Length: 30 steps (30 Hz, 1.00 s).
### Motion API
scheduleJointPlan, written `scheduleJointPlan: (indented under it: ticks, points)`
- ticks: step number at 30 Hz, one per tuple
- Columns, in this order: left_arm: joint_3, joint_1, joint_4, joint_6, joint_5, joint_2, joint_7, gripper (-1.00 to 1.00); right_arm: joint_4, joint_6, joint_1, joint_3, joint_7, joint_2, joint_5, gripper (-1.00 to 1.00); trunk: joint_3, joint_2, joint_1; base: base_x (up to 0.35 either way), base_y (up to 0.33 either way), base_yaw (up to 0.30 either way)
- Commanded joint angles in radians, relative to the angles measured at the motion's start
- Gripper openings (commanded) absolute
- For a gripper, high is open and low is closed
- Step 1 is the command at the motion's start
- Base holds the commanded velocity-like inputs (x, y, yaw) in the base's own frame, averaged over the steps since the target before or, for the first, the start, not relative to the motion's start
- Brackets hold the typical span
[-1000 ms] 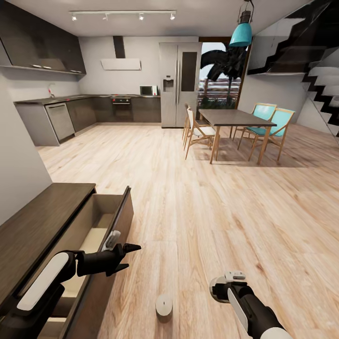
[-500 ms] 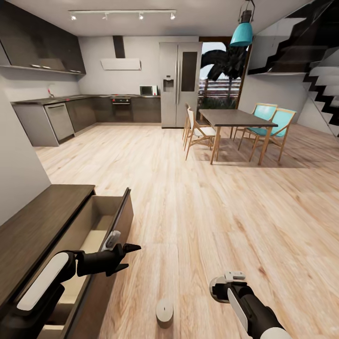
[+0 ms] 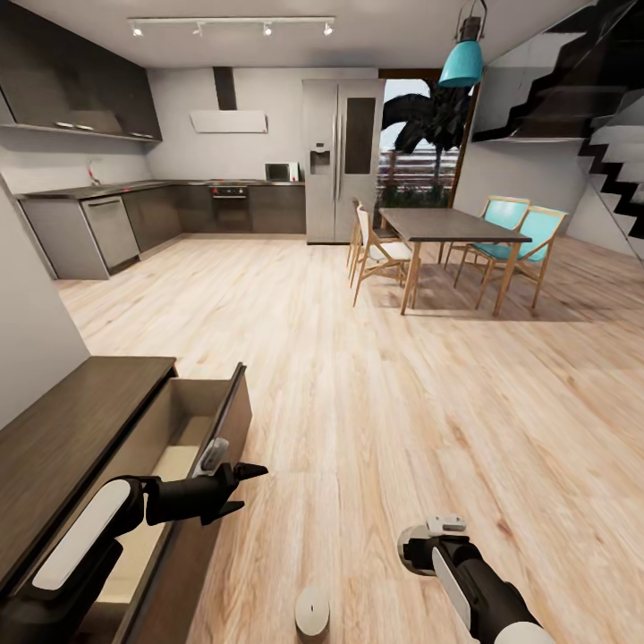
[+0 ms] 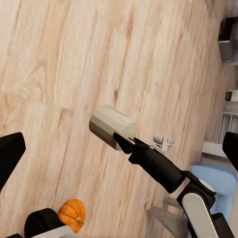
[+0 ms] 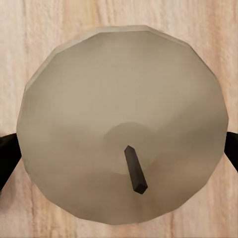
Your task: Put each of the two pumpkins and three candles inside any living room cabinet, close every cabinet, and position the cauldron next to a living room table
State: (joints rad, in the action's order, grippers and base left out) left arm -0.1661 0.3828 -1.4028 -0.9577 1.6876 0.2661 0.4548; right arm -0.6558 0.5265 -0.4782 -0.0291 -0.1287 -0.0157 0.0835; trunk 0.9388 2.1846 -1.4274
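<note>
Pale wood floor (image 3: 376, 402), dark kitchen units (image 3: 224, 207), dining table (image 3: 452, 224), teal pendant lamp (image 3: 460, 63).

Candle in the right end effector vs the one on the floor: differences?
The held candle is clamped in the right end effector; the floor candle stands free, ungripped. The held candle is off the floor; the floor candle rests on it, upright, between the arms. Both are short, round and white, and neither is in the open drawer.

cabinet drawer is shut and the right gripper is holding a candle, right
Not quite: the cabinet drawer stands open, its pale inside showing in the head view. The rest holds: the right gripper is holding a candle.
</note>
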Motion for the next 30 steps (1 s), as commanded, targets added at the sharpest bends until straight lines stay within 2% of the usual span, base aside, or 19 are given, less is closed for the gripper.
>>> scheduleJointPlan:
  ticks: [1, 10, 30]
  points:
    - [-0.001, 0.001, -0.001, 0.001, 0.011, 0.001, 0.010, 1.00, -0.002, 0.004, 0.000, -0.003, -0.008, 0.000, 0.009, -1.00, 0.001, 0.000, 0.000, 0.145, 0.000, 0.000]
    - [-0.001, 0.001, -0.001, 0.001, 0.011, 0.000, 0.010, 1.00, -0.002, 0.003, 0.000, -0.008, -0.008, -0.001, 0.008, -1.00, 0.001, 0.000, 0.000, 0.136, 0.000, 0.000]
    - [-0.001, 0.001, -0.001, 0.001, 0.009, 0.000, 0.011, 1.00, -0.002, 0.003, 0.000, -0.008, -0.008, 0.000, 0.007, -1.00, 0.001, 0.000, 0.000, 0.047, 0.000, 0.000]
